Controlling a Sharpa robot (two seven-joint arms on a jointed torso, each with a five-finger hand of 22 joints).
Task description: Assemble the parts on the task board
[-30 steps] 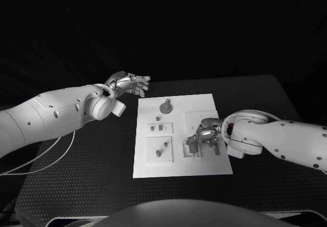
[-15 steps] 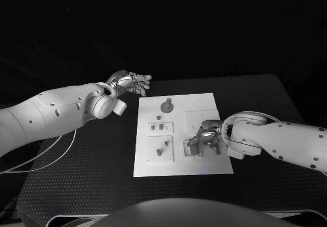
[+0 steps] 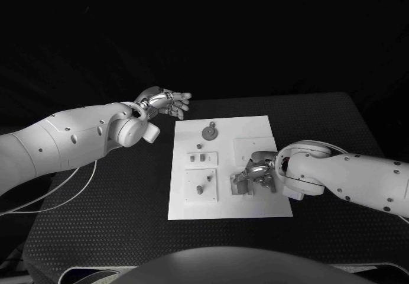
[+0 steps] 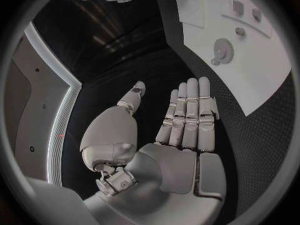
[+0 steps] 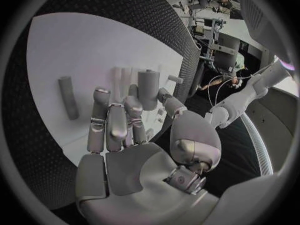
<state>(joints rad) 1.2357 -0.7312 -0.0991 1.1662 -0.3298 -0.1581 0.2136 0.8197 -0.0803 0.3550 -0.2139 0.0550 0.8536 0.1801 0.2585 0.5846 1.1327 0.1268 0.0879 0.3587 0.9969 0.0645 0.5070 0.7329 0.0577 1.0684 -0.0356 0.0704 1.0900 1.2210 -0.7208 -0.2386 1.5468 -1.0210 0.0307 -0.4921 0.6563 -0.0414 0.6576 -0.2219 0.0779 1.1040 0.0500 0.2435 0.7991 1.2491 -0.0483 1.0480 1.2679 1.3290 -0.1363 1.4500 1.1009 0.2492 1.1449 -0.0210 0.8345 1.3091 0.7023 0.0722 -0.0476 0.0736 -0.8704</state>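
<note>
The white task board lies in the middle of the table. My right hand is over its near right part, above a recessed block. In the right wrist view the thumb and a finger pinch an upright grey peg at the recessed block. A second peg lies loose beside the fingers. My left hand hovers off the board's far left corner, fingers straight and apart, holding nothing; the left wrist view shows its flat palm.
A round grey part sits at the far end of the board, also visible from the left wrist. Closer in are a small stud, two little pieces and a slanted peg. Black table surrounds the board.
My right hand has crept slightly toward the board's near edge with the peg. The left hand has barely moved.
</note>
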